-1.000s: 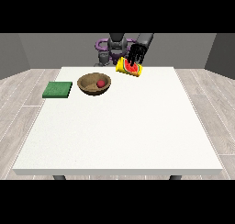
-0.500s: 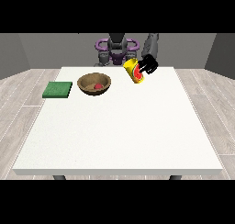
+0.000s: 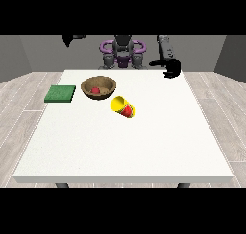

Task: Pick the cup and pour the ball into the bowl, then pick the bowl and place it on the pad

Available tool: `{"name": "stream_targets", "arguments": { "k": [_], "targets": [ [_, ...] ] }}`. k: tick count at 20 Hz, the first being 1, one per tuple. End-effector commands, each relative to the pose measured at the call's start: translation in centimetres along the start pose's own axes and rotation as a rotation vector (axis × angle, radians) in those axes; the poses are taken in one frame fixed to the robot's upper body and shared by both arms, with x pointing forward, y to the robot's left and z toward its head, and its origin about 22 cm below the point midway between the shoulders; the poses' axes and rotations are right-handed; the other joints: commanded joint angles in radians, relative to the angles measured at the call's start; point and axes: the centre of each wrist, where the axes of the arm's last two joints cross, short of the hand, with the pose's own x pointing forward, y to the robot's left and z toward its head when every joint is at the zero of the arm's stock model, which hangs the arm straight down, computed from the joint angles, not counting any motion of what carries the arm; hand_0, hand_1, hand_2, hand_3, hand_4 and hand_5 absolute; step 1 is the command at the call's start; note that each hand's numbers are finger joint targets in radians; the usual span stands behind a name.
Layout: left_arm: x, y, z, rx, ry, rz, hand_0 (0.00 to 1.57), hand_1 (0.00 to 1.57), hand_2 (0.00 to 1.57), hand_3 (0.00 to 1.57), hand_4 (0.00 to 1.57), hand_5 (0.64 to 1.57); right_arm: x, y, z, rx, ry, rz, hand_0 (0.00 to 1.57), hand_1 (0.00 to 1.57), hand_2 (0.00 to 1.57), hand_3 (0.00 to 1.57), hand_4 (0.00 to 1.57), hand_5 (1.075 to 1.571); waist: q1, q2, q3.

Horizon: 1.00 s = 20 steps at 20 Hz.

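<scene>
Ball sits in the bowl (image 3: 98,87), pad (image 3: 60,93) just beside it toward the view's left, while the hand at the view's right (image 3: 170,70) hangs empty, fingers curled, well apart.

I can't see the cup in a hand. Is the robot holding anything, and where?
Nothing is held. The cup lies on its side on the table, apart from the hand at the view's right.
</scene>
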Motion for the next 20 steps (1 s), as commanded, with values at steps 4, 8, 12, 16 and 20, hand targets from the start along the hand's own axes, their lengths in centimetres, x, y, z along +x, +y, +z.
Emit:
{"name": "stream_targets", "arguments": {
  "k": [4,8,12,16,20],
  "targets": [
    [3.3,8.5,-4.9,-0.079,-0.102,0.17,0.0,0.0,0.0,0.0,0.0,1.547,0.7,4.9,-0.1,-0.008,-0.072,0.019,0.0,0.0,0.0,0.0,0.49,1.568,0.013,0.117,0.0093],
    [8.3,11.3,-9.4,-0.1,-0.134,0.115,0.0,0.0,0.0,0.0,0.0,1.531,-2.3,4.2,-1.0,-0.04,-0.023,-0.008,0.0,0.0,0.0,0.0,0.48,1.569,0.02,0.147,0.0108],
    [12.0,12.7,-11.4,-0.136,-0.172,0.038,0.0,0.0,0.0,0.0,0.0,1.521,-6.6,2.0,-1.2,-0.084,0.005,-0.028,0.0,0.0,0.0,0.0,0.41,1.568,0.033,0.162,0.0124],
    [17.8,12.3,-14.7,-0.167,-0.209,0.004,0.0,0.0,0.0,0.0,0.0,1.523,-9.8,1.3,-2.1,-0.092,0.034,-0.097,0.0,0.0,0.0,0.0,0.42,1.57,0.037,0.184,0.0133],
    [18.2,13.0,-14.6,-0.155,-0.198,-0.028,0.0,0.0,0.0,0.0,0.0,1.533,-11.9,0.2,-2.5,-0.076,0.06,-0.102,0.0,0.0,0.0,0.0,0.34,1.571,0.003,0.173,0.0118]
  ]
}}
